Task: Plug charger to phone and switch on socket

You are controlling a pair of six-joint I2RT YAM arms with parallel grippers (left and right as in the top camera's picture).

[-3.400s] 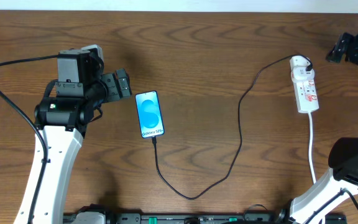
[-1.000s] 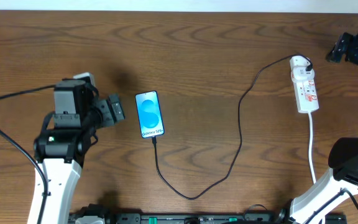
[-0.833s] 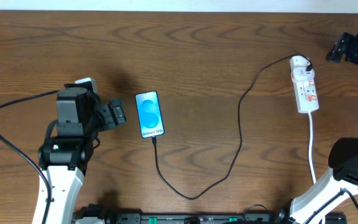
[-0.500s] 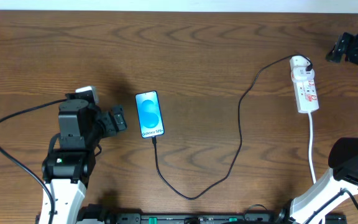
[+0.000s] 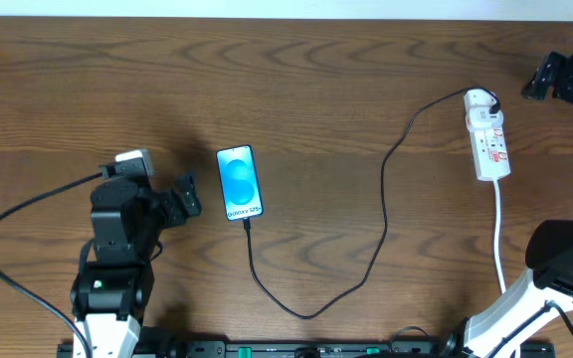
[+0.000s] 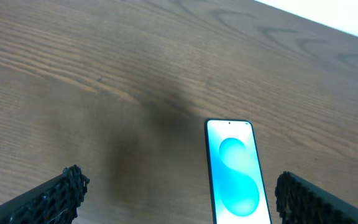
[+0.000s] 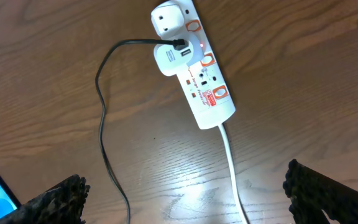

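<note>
Dark wood worktop (image 5: 316,89) carries the phone (image 5: 239,183) centre-left, with the charger cable (image 5: 384,199) apparently seated in its lower edge. Beside it the left claw (image 5: 185,196), and near the power strip (image 5: 489,137) the right claw (image 5: 543,78), gape empty. Switching on seems done: a red light shows beside the plug.

— Where's the phone (image 5: 239,183) sitting?
— On my worktop (image 5: 316,89), just right of my left gripper (image 5: 189,195). The charger (image 5: 381,229) leaves its near end, loops toward the front, then runs back to the socket (image 5: 488,134), far right.

Dark wooden table (image 5: 316,70): phone (image 5: 239,183), charger (image 5: 383,209), socket (image 5: 489,139) lie directly on top.
</note>
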